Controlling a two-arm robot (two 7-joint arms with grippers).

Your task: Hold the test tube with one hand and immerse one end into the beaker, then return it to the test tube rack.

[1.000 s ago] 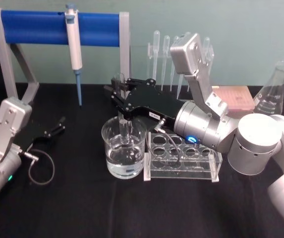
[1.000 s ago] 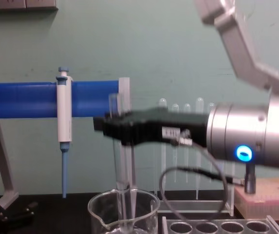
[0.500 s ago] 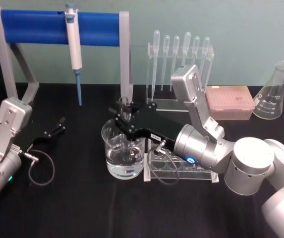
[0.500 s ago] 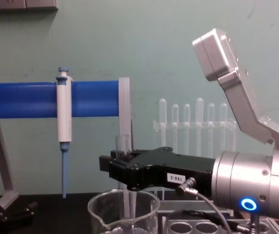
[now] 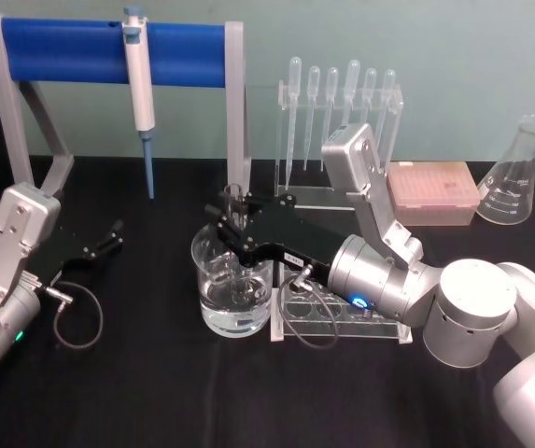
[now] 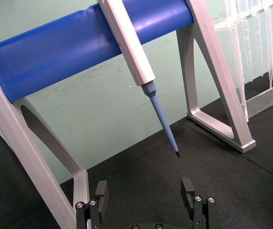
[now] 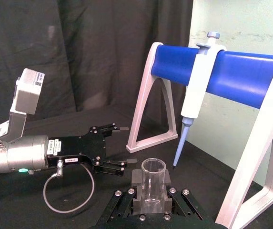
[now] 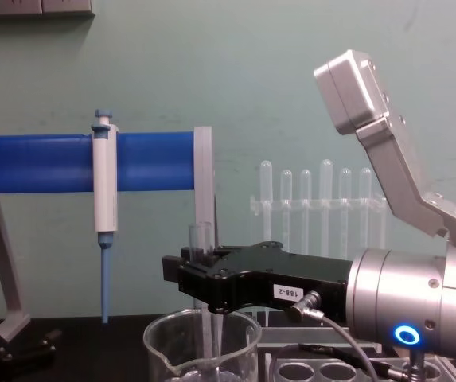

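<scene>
Now, test tube [image 7: 154,185] clamped in right gripper [image 5: 233,220], lower end inside beaker [image 5: 209,301] rim, left gripper [image 6: 146,192] wide.

Even indoor light, perhaps from overhead

Clear test tube [image 8: 198,236] upright, lower end inside part-filled glass beaker [image 5: 213,273], clamped by right gripper [image 5: 232,217].

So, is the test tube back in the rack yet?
No, the right gripper holds the test tube upright inside the beaker.
</scene>
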